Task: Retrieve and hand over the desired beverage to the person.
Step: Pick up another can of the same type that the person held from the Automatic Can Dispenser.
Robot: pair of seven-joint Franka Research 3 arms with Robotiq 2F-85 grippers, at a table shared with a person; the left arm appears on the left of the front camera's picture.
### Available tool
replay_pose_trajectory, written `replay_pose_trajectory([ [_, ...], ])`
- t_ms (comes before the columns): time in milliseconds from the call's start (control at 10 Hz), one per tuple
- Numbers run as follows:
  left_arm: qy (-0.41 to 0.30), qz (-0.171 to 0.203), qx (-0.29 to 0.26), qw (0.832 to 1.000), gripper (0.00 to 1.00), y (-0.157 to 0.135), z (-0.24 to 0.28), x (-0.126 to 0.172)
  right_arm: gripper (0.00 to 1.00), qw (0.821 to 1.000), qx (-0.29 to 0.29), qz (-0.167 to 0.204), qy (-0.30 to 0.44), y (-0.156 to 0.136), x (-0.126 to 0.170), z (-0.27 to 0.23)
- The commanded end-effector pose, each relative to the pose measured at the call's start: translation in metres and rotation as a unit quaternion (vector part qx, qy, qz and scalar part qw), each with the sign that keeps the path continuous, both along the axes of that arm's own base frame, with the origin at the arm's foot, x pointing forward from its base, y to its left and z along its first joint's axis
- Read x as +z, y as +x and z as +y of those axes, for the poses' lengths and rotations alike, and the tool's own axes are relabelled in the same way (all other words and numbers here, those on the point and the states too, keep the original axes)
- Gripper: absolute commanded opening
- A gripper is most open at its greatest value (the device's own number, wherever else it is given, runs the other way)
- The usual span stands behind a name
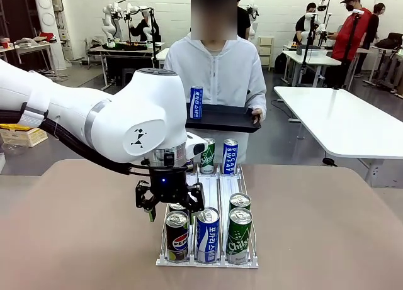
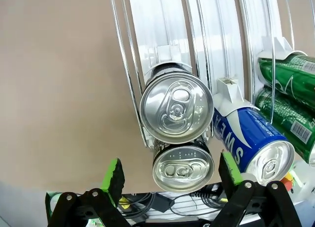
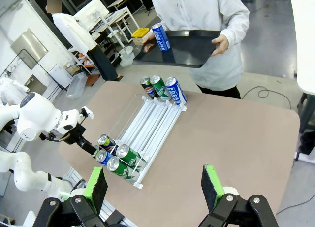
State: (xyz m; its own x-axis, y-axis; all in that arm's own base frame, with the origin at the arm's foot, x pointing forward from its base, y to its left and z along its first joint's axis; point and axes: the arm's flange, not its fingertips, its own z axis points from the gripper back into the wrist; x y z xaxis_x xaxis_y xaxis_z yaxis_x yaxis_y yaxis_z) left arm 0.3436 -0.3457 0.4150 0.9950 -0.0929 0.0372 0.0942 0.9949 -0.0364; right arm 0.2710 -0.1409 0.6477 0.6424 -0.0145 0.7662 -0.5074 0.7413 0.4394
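Several beverage cans stand in a wire rack (image 1: 252, 263): a Pepsi can (image 1: 177, 238), a blue Pocari Sweat can (image 1: 207, 234) and a green can (image 1: 238, 236) in the front row. My left gripper (image 1: 171, 211) hangs open just above the Pepsi lane. In the left wrist view its green pads (image 2: 114, 174) flank the two silver can tops (image 2: 183, 166) of that lane without touching them. The person (image 1: 217, 66) stands across the table holding a black tray (image 1: 220, 118) with a blue can (image 1: 196, 102) on it. My right gripper (image 3: 154, 187) is open and holds nothing, high above the table.
More cans (image 1: 230, 156) stand at the rack's far end, with bare lanes (image 3: 150, 123) between the two groups. The brown table (image 1: 327, 227) has free room on both sides of the rack. White tables (image 1: 352, 123) and other people are behind.
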Motion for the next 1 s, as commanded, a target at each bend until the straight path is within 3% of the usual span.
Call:
replay_pose_trajectory([
  [0, 0.005, -0.009, 0.010, 1.000, 1.00, -0.0005, -0.0070, -0.0038, 1.00, 1.000, 0.010, -0.010, 0.013, 0.0032, 0.0000, 0.0005],
  [600, 0.010, -0.008, 0.008, 1.000, 1.00, -0.0006, -0.0061, -0.0061, 1.00, 1.000, 0.010, -0.010, 0.013, 0.0032, 0.0000, 0.0005],
  [700, 0.009, -0.009, 0.006, 1.000, 0.81, -0.0002, -0.0059, -0.0066, 1.00, 1.000, 0.010, -0.010, 0.013, 0.0032, 0.0000, 0.0005],
  [800, 0.013, -0.005, 0.005, 1.000, 0.48, -0.0004, -0.0065, -0.0073, 1.00, 1.000, 0.010, -0.010, 0.013, 0.0032, 0.0000, 0.0005],
  [900, 0.013, -0.002, 0.006, 1.000, 0.29, -0.0005, -0.0062, -0.0080, 1.00, 1.000, 0.010, -0.010, 0.013, 0.0032, 0.0000, 0.0005],
])
